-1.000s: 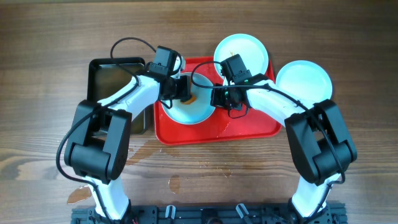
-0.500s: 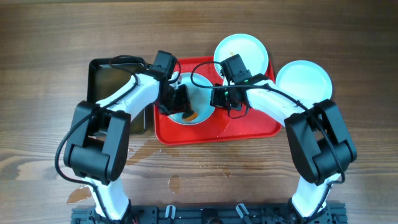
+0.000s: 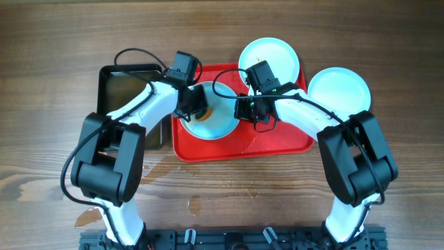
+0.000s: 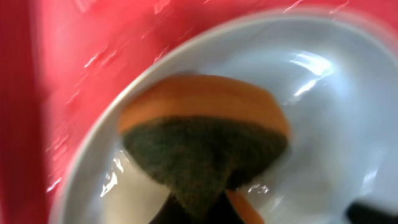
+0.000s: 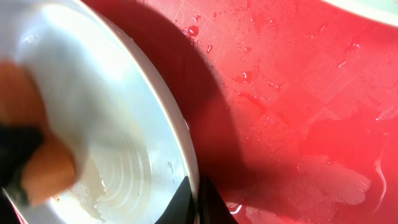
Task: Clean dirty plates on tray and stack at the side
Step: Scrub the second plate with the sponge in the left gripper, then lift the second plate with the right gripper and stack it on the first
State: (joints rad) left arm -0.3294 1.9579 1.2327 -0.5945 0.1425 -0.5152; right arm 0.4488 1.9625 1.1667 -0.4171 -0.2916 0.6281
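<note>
Scrubbing is happening: left pincer (image 3: 198, 105) is, seemingly, clamping a sponge (image 4: 205, 124) beneath its tips against the plate (image 3: 216, 125). Right pincer (image 5: 195, 188) is pinching that plate's rim between its fingers, above the tray (image 3: 277, 142). I am judging that firm circling strokes against a steady hold are working best.

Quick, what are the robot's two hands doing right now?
Left gripper: shut on the sponge.
Right gripper: shut on the plate rim.
</note>
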